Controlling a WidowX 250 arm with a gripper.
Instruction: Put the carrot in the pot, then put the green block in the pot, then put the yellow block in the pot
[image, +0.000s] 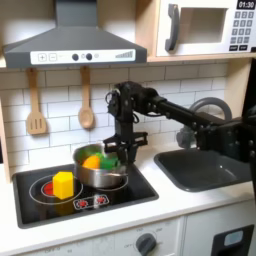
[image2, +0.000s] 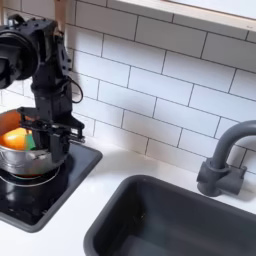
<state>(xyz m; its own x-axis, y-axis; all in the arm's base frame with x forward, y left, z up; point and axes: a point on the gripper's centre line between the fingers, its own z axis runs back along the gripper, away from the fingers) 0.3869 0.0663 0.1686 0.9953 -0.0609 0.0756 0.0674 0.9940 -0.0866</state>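
Note:
The steel pot (image: 100, 172) (image2: 18, 158) stands on the toy hob's back burner. Inside it lie the orange carrot (image: 90, 160) (image2: 13, 137) and, beside it, the green block (image: 105, 158) (image2: 33, 141). The yellow block (image: 63, 184) sits on the hob's front left burner in the first exterior view, clear of the pot. My gripper (image: 117, 152) (image2: 45, 140) hangs low over the pot's right side in the first exterior view. It is open, with its fingers spread on either side of the green block and not closed on it.
The black hob (image: 120, 195) lies on a white counter. A dark sink (image: 205, 168) (image2: 170, 220) with a grey tap (image2: 222, 160) is to the right in both exterior views. Wooden utensils (image: 60, 105) hang on the tiled wall, under a range hood (image: 75, 45).

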